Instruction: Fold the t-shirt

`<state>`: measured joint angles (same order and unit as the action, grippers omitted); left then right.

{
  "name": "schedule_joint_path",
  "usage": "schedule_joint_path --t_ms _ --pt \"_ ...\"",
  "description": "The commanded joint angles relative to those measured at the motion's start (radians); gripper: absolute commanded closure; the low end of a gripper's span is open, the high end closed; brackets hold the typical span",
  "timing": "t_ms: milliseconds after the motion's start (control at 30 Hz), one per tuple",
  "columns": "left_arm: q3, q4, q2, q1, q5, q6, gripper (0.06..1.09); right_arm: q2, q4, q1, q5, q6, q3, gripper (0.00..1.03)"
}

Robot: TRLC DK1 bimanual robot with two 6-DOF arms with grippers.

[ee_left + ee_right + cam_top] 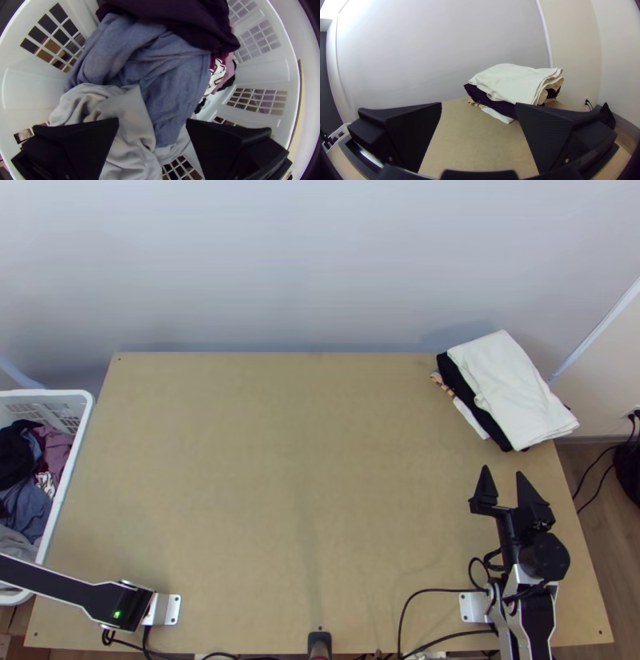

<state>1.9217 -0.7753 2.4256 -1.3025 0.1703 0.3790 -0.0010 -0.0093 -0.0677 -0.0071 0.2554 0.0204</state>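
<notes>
- Top view: bench (296,484) carries a stack at its far right corner; white cloth (508,392) lies folded on top, dark layer (462,390) beneath, with a striped edge (441,381) and a pale layer (472,419) showing lower down.
- Top view: right end effector (502,471) stands on the near side of the stack, apart from it, tips pointing toward it, spread well open, holding nothing.
- Top view: left arm (68,590) extends over the near part of the basket (68,484), which stands beside the bench's left edge.
- Top view: basket contains dark cloth (14,456), blue cloth (30,510), mauve cloth (56,448) and grey cloth (16,546), all bunched.
- Left wrist view: left end effector (152,121) is wide open over the basket's contents, gripping nothing; whether it touches the grey cloth cannot be told.
- Left wrist view: blue cloth lies crumpled between dark cloth and grey cloth; patterned cloth (217,75) shows beside it. Which garment is the t-shirt cannot be determined.
- Right wrist view: right end effector's fingers are far apart, nothing between them; the stack lies beyond, the white cloth's folded edges layered.
</notes>
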Motion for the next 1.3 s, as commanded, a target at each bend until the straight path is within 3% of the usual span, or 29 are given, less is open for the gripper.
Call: schedule_joint_path --t_ms 0,667,733,767,833,967,1000,1033,1100,1267 --pt "0.040 0.022 0.044 -0.014 -0.028 0.038 0.11 -0.002 -0.006 0.002 0.009 0.016 -0.010 0.04" --pt "0.146 -0.032 0.153 -0.077 -0.086 0.179 0.12 -0.002 -0.006 0.002 0.009 0.016 -0.010 0.04" --pt "0.137 -0.044 0.153 -0.078 -0.086 0.184 0.27 -0.002 -0.006 0.002 0.009 0.016 -0.010 0.04" --pt "0.132 -0.045 0.151 -0.080 -0.084 0.184 0.41 -0.002 -0.006 0.002 0.009 0.016 -0.010 0.04" --pt "0.125 -0.045 0.145 -0.080 -0.074 0.193 0.83 -0.002 -0.006 0.002 0.009 0.016 -0.010 0.04" --pt "0.088 -0.065 0.098 -0.080 -0.012 0.244 0.86 -0.002 -0.006 0.002 0.009 0.016 -0.010 0.04" --pt "0.086 -0.076 0.084 -0.077 0.005 0.245 1.00 -0.002 -0.006 0.002 0.009 0.016 -0.010 0.04" --pt "0.089 -0.081 0.072 -0.073 0.034 0.245 1.04 -0.002 -0.006 0.002 0.009 0.016 -0.010 0.04" --pt "0.088 -0.082 0.043 -0.072 0.061 0.244 1.05 -0.002 -0.006 0.002 0.009 0.016 -0.010 0.04" --pt "0.089 -0.082 -0.089 -0.070 0.245 0.196 1.05 -0.002 -0.006 0.002 0.009 0.016 -0.010 0.04"
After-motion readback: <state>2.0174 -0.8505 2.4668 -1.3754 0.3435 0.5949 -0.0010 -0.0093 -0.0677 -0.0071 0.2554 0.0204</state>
